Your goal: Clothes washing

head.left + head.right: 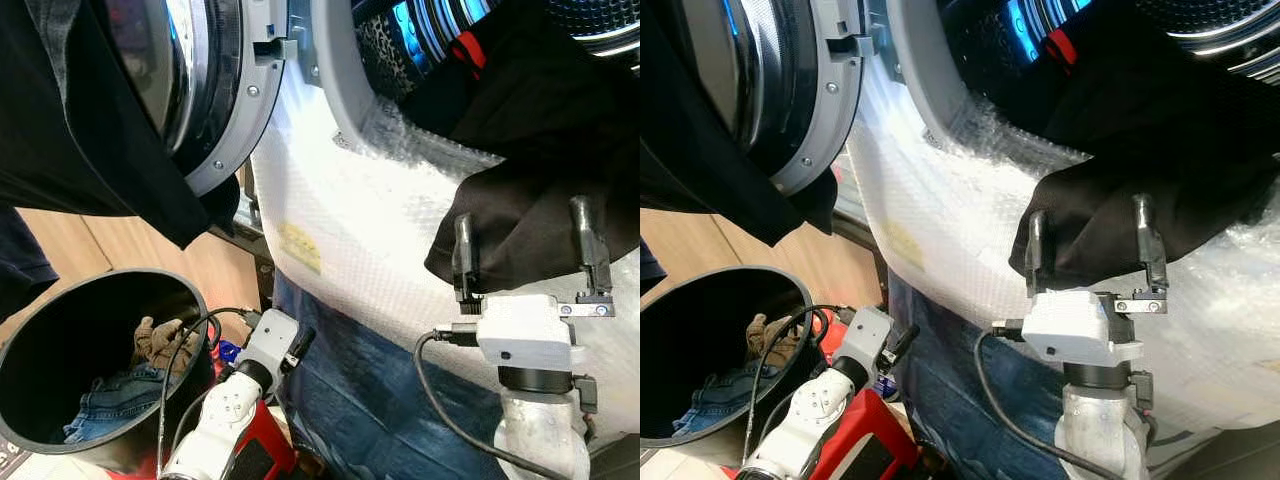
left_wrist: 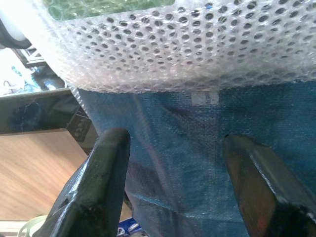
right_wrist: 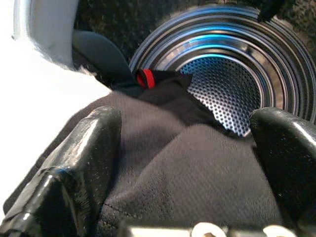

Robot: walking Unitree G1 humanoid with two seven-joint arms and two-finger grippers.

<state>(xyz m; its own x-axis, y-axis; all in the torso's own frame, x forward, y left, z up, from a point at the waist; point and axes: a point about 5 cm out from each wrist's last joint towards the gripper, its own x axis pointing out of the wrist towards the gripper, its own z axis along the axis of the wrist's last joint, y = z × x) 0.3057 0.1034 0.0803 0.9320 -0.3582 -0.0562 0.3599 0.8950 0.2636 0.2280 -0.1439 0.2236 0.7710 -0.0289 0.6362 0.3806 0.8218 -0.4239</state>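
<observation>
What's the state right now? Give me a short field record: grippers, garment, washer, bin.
right gripper: open, fingers either side of the black garment's hanging fold
left gripper: open, low beside the bin, facing the blue cover
black garment: draped over the drum's lip, partly inside, partly hanging out
washer door: open, dark cloth hanging over it
drum: open, lit blue inside
bubble wrap: covers the washer front
bin: black; jeans and a brown item inside
</observation>
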